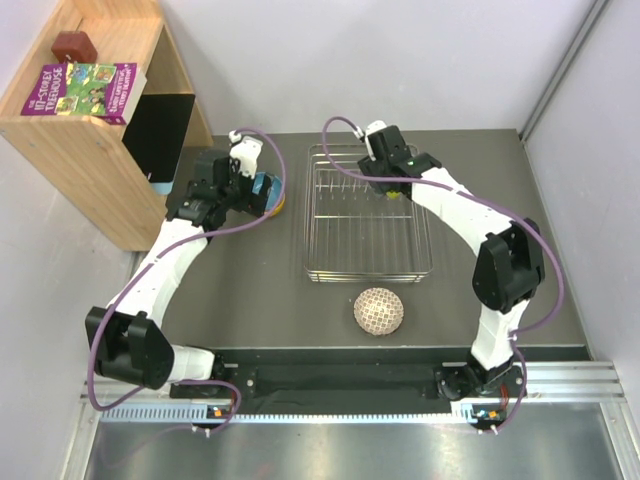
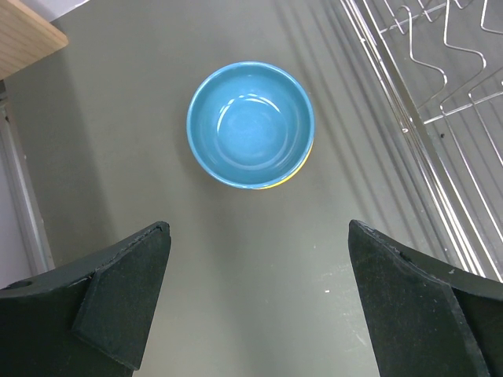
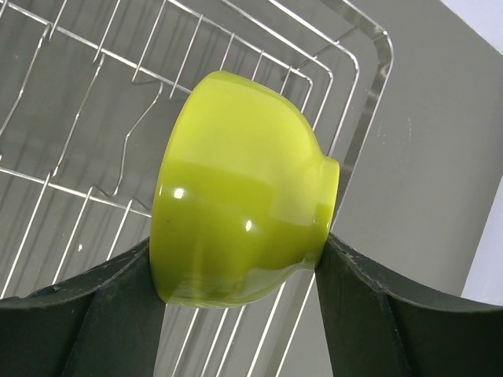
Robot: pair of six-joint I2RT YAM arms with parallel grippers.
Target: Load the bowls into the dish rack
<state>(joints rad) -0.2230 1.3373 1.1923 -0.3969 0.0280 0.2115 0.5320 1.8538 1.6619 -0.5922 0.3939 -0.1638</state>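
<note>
1. blue bowl [image 2: 250, 126]: in the top view mostly hidden behind the left arm [image 1: 205, 200].
2. yellow-orange sliver [image 2: 292, 174] under its rim: the rest is covered, kind cannot be told.
3. yellow-green bowl [image 3: 236, 196]: inside turned away, lower edge behind the right end effector [image 3: 236, 251].
4. dish rack [image 3: 369, 118]: cut off by the edges of both wrist views.

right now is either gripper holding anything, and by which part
The right gripper clamps the yellow-green bowl between rim and foot. The left gripper holds nothing.

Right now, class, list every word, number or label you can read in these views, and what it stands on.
"STOREY TREEHOUSE", probably; other words too blurred: purple paperback book on the light wooden shelf unit.
No lettering: blue round bowl, yellow-green round bowl, silver wire dish rack.
</note>
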